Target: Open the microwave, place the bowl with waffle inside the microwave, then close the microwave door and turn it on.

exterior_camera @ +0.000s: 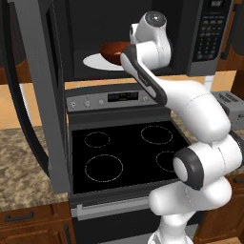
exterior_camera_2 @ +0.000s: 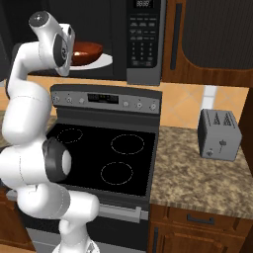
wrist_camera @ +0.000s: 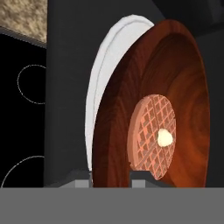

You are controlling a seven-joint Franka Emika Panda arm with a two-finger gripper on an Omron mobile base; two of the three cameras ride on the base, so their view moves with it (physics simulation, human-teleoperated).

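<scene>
The microwave (exterior_camera: 209, 38) (exterior_camera_2: 143, 44) hangs above the stove. Its door (exterior_camera: 43, 95) is swung wide open to the left. My hand reaches into the cavity. In the hand view my gripper (wrist_camera: 111, 181) is shut on the near rim of the reddish-brown bowl (wrist_camera: 183, 87), one fingertip on each side of the rim. The bowl (exterior_camera: 112, 50) (exterior_camera_2: 89, 49) sits just over the white round plate (exterior_camera: 93, 61) (exterior_camera_2: 101, 62) (wrist_camera: 100, 78); I cannot tell if they touch. The waffle (wrist_camera: 151, 131) lies in the bowl with a pale dab at its centre.
The black four-ring stove (exterior_camera: 124, 152) (exterior_camera_2: 104, 153) lies below the microwave, its control panel behind it. A grey toaster (exterior_camera_2: 219, 134) (exterior_camera: 231, 102) stands on the granite counter (exterior_camera_2: 207, 178) at the right. The open door's handle bar (exterior_camera: 19, 109) juts out over the left counter.
</scene>
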